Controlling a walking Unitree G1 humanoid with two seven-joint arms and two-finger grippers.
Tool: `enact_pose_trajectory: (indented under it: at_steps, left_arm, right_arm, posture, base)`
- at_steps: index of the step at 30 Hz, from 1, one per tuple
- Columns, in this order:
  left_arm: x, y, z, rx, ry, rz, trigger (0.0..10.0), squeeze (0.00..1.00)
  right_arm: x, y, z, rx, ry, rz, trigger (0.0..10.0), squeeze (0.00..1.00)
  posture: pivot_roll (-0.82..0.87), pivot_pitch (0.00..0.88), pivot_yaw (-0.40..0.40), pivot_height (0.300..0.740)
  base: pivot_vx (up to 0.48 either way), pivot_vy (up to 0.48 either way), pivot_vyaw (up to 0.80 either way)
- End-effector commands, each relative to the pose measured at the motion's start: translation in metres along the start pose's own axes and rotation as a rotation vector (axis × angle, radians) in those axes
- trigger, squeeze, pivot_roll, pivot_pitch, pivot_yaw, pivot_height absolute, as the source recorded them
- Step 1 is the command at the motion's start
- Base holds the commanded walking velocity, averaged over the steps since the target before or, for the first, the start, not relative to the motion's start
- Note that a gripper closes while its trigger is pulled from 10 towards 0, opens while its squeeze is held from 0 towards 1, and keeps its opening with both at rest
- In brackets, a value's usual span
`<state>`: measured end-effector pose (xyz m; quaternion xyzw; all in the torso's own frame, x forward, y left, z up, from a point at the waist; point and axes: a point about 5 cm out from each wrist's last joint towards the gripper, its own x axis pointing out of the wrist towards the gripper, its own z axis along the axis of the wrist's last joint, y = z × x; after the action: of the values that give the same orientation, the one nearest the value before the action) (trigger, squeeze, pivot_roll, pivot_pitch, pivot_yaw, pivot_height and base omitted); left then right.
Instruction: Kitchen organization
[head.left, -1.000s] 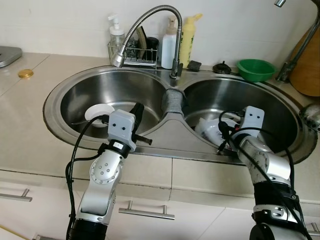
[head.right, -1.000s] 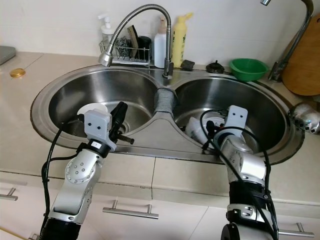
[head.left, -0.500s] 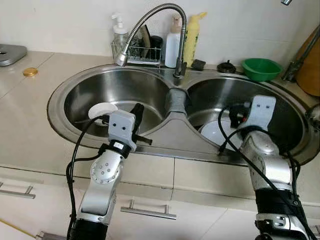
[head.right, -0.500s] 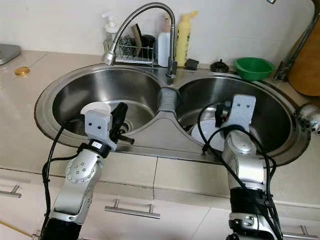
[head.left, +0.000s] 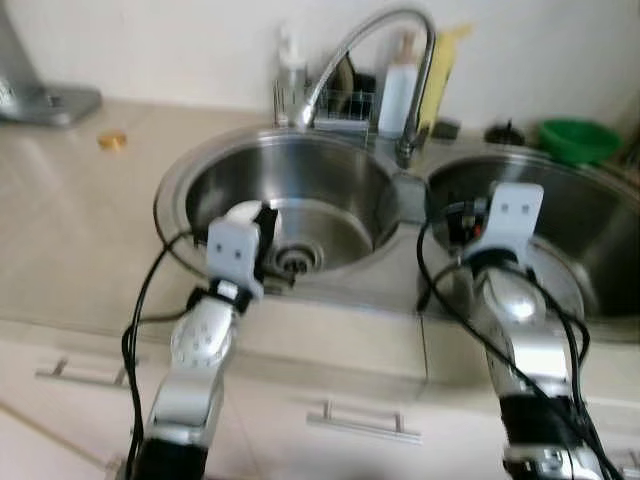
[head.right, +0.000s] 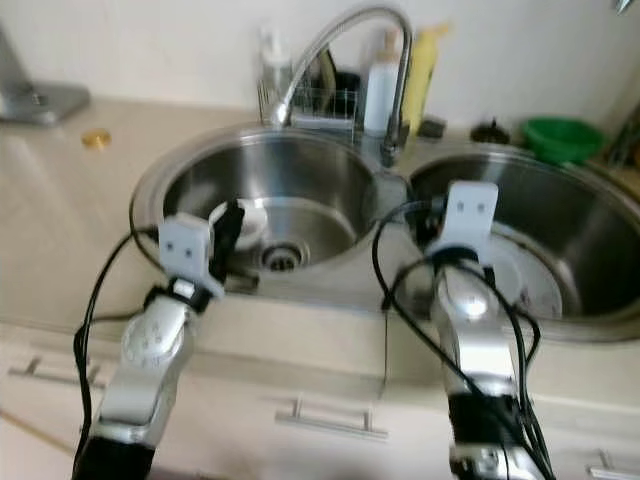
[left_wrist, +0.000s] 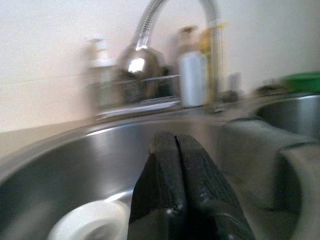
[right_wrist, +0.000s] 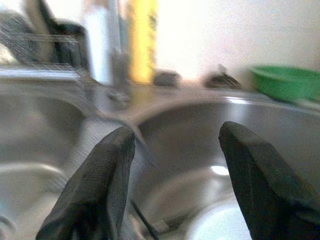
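Left tool (left_wrist: 176, 150): fingers pressed together, nothing between them, held low over the near rim of the left basin (head.left: 330, 190) at centre-left of the head views. The closed fingers point toward the back wall and the faucet (head.left: 372, 40).

Right tool (right_wrist: 175, 165): fingers spread wide apart, empty, poised over the near edge of the right basin (head.right: 590, 240) at centre-right. It points toward the rear of that basin.

Small white dish (head.right: 245, 218): round and shallow, lying flat on the floor of the left basin, just beside the left tool and near the drain (head.right: 281, 259). Being round, it shows no long axis.

White plate (head.right: 520, 275): lying flat in the right basin, partly hidden behind the right arm; its outline is blurred.

Divider between the basins: draped with a grey cloth (left_wrist: 250, 155).

Counter (head.left: 80, 230), beige: carries a small gold-coloured lid (head.left: 111, 140) at upper left. Behind the basins, along the top of the frame, stand a wire rack (head.right: 320, 100), a white bottle (head.right: 381, 85), a yellow bottle (head.right: 422, 70) and, at upper right, a green bowl (head.right: 560, 138). All head views are motion-blurred.
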<state>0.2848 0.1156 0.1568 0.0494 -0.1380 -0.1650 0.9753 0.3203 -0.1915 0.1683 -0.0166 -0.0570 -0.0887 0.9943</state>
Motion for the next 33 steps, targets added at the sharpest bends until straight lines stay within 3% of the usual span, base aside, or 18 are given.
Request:
enact_pose_trajectory:
  at_steps: [1,11,17,19,22,30,33]
  left_arm:
    - [0.0,0.004,0.002,0.01,-0.007,0.004,10.0,0.0]
    - [0.001,0.005,0.003,0.014,-0.01,0.006,10.0,0.0]
    - [0.001,0.006,0.006,0.01,-0.036,0.015,10.0,0.0]
    - [0.001,0.006,0.008,0.011,-0.05,0.017,10.0,0.0]
    - [0.001,0.006,0.008,0.013,-0.053,0.016,10.0,0.0]
    - [0.001,0.006,0.008,0.015,-0.059,0.014,10.0,0.0]
    - [0.001,0.006,0.009,0.033,-0.058,0.009,10.0,0.0]
  right_arm:
    - [0.0,0.004,0.01,-0.014,-0.055,0.005,10.0,0.0]
    - [-0.007,0.0,0.013,-0.071,-0.112,-0.041,10.0,0.0]
    - [-0.022,-0.008,0.023,-0.113,-0.216,-0.109,10.0,0.0]
    - [-0.033,-0.006,0.033,-0.197,-0.308,-0.114,10.0,0.0]
    - [-0.042,-0.005,0.037,-0.233,-0.358,-0.111,10.0,0.0]
    - [-0.061,-0.005,0.03,-0.235,-0.346,-0.081,10.0,0.0]
    - [-0.069,-0.013,0.024,-0.242,-0.32,-0.105,10.0,0.0]
  posture:
    - [0.14,0.0,-0.05,0.74]
    - [0.14,0.0,-0.049,0.74]
    - [0.14,0.0,-0.05,0.74]
    - [0.14,0.0,-0.051,0.74]
    - [0.13,0.0,-0.053,0.74]
    - [0.13,0.0,-0.055,0.74]
    - [0.13,0.0,-0.055,0.74]
  base:
    - [0.0,0.48,0.0]
    - [0.0,0.48,0.0]
    - [0.0,0.444,-0.67]
    - [0.0,0.0,-0.8]
    - [0.0,0.0,-0.8]
    - [0.0,0.0,-0.8]
    - [0.0,0.0,-0.8]
